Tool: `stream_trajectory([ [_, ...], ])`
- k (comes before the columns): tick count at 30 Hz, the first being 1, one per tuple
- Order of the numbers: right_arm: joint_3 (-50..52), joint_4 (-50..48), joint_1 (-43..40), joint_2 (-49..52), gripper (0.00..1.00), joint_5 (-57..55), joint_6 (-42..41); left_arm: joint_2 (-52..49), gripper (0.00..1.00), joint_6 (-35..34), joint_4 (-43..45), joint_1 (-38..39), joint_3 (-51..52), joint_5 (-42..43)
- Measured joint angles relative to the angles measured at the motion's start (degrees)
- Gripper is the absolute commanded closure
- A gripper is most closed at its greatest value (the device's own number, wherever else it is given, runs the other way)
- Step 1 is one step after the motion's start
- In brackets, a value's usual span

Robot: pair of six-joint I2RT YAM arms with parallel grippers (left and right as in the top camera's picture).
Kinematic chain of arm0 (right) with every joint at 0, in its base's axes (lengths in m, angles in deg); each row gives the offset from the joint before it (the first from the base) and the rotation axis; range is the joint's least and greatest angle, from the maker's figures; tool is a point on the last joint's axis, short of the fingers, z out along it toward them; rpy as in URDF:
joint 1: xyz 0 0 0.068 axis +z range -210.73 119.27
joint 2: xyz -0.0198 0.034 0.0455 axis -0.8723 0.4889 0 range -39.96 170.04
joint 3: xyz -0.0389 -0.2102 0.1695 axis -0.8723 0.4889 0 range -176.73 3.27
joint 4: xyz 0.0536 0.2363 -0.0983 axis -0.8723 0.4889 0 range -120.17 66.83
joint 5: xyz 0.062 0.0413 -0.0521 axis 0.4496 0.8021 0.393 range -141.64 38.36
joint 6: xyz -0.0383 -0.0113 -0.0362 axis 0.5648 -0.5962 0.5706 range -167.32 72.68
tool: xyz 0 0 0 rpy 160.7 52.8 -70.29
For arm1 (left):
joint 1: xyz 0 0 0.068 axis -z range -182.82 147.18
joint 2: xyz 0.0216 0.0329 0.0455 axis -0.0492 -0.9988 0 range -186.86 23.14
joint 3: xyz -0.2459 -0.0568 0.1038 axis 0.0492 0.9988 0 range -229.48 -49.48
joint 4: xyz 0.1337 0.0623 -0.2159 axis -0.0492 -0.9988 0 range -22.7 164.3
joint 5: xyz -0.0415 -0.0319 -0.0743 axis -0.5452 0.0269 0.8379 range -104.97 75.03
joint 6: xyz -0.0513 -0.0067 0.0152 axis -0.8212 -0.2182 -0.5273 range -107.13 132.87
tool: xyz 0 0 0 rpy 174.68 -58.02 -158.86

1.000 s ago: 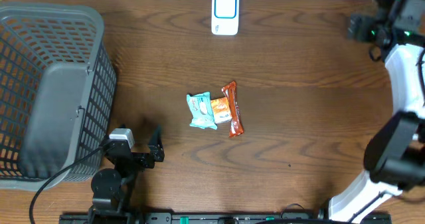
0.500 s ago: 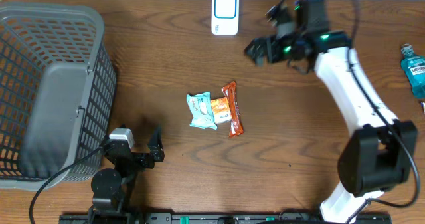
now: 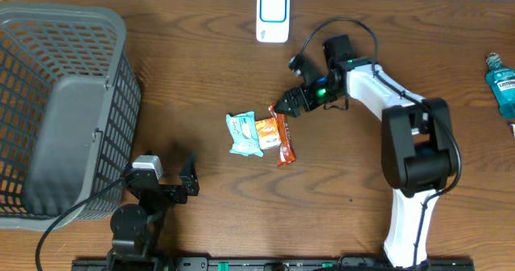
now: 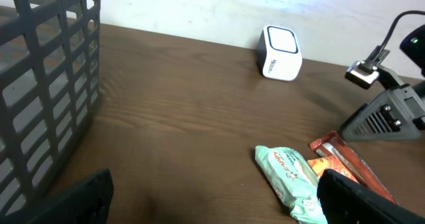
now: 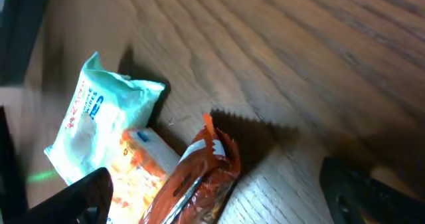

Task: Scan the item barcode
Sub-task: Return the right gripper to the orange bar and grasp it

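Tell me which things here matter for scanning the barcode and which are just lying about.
For the job: white scanner; teal packet, orange packet and red wrapper, any of which may be the item to scan.
Lying about: grey basket; blue bottle at the table's right edge.

Basket blocks the left; table around packets lies bare.

Table: dark wood grain, smooth, slight sheen. Basket: grey matt plastic. Scanner: white glossy plastic. Orange wrapper and teal pack: crinkled glossy film, probably plastic foil.
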Motion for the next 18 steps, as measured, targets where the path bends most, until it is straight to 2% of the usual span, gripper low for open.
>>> stream_trajectory([
  [3, 0.0, 0.1, 0.0, 1.0, 0.31, 1.9, 1.3, 0.0, 0.02, 0.0, 0.0, 0.0, 0.0, 0.0],
  [10, -0.5, 0.1, 0.0, 3.6, 0.34, 7.2, 3.7, 0.0, 0.02, 0.0, 0.0, 0.0, 0.0, 0.0],
  [13, -0.8, 0.0, 0.0, 4.3, 0.41, 8.7, 4.9, 0.0, 0.02, 0.0, 0.0, 0.0, 0.0, 0.0],
  [17, -0.9, -0.1, 0.0, 5.1, 0.68, 9.3, 6.4, 0.0, 0.02, 0.0, 0.0, 0.0, 0.0, 0.0],
  [18, -0.9, 0.0, 0.0, 5.4, 0.78, 9.3, 6.7, 0.0, 0.02, 0.0, 0.0, 0.0, 0.0, 0.0],
])
